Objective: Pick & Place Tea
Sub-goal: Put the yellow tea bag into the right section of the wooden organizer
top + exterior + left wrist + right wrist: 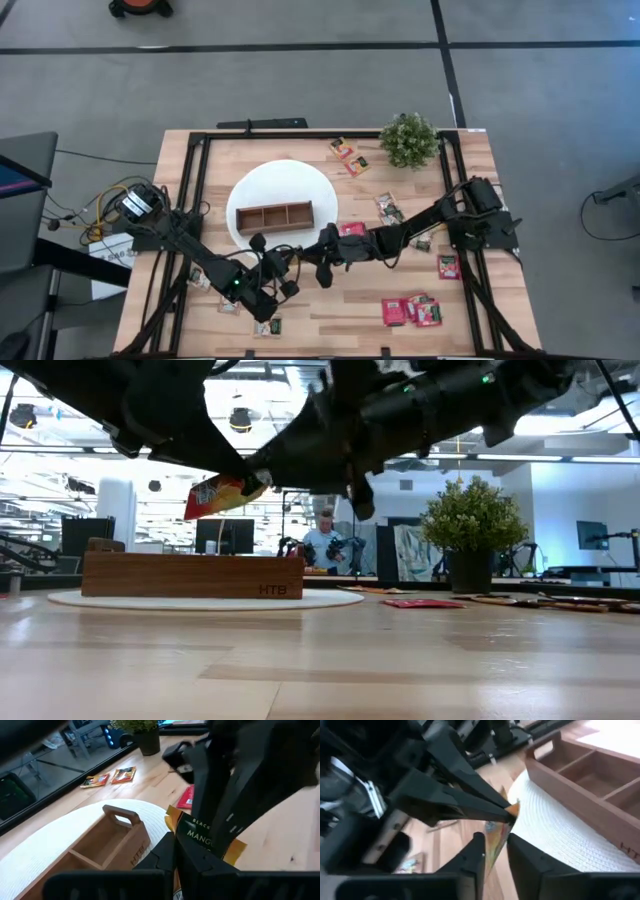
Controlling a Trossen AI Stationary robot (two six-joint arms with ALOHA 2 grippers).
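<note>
The left gripper (507, 815) is pinching the top edge of an orange-yellow sachet (210, 837), its fingers pressed together on it. It is holding the sachet hanging in the air, just beside the white disc (280, 180), probably so that the other arm can take it. The right gripper (495, 851) is reaching in from the side with fingers spread a little; the sachet's lower edge is hanging between them. The tray (274, 216) is waiting near, on the disc. Other sachets (410, 311) are lying on the table (330, 320).
</note>
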